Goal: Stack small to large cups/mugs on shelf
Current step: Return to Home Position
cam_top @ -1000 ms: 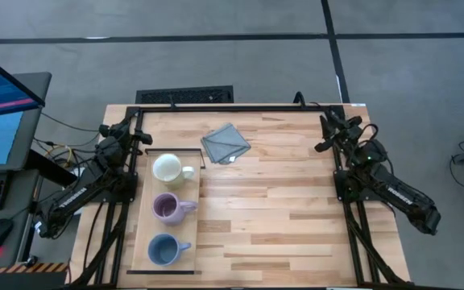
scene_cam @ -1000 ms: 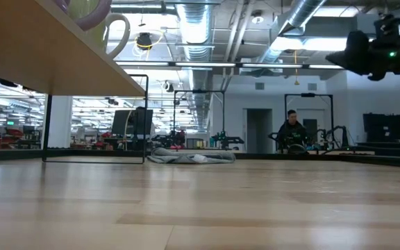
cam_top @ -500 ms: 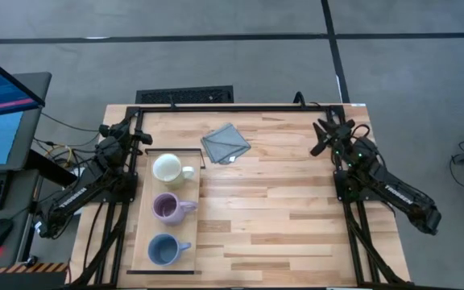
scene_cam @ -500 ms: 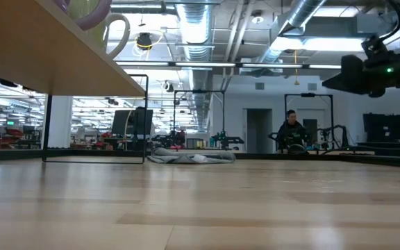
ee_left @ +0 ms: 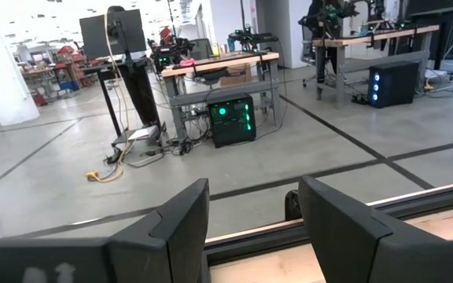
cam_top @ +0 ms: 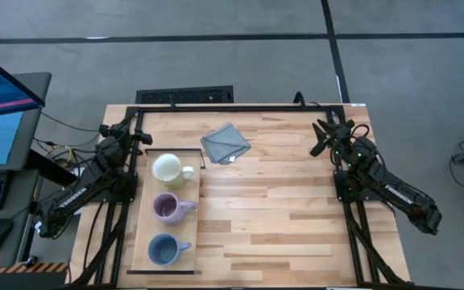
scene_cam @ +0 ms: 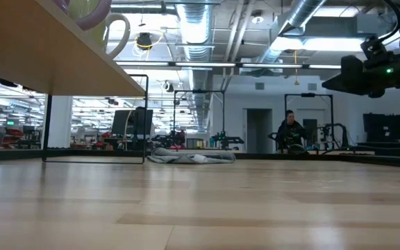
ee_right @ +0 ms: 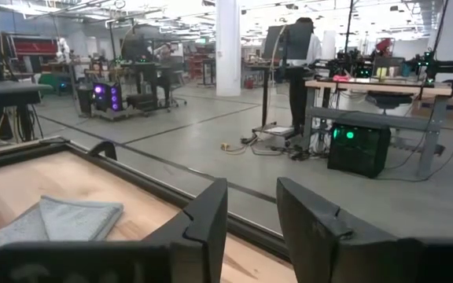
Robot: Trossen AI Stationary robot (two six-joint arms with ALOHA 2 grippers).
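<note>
Three mugs stand upright in a row on the pale shelf [cam_top: 141,211] at the table's left, handles toward the right. The cream-white mug [cam_top: 167,169] is farthest, the purple mug [cam_top: 167,208] is in the middle, and the grey-blue mug [cam_top: 163,250] is nearest. My left gripper [cam_top: 138,134] is open and empty beyond the shelf's far end; it also shows in the left wrist view [ee_left: 254,228]. My right gripper [cam_top: 322,138] is open and empty above the table's far right part; it also shows in the right wrist view [ee_right: 252,216].
A grey folded cloth [cam_top: 225,143] lies on the tabletop at the far middle, right of the shelf's far end; it also shows in the low view [scene_cam: 189,157]. The shelf stands raised on thin dark legs [scene_cam: 146,118]. A dark frame rail [cam_top: 240,106] runs along the table's far edge.
My right gripper has come down a little and swung slightly toward the table's left, then kept still. The mugs, the shelf and the cloth have not moved.
</note>
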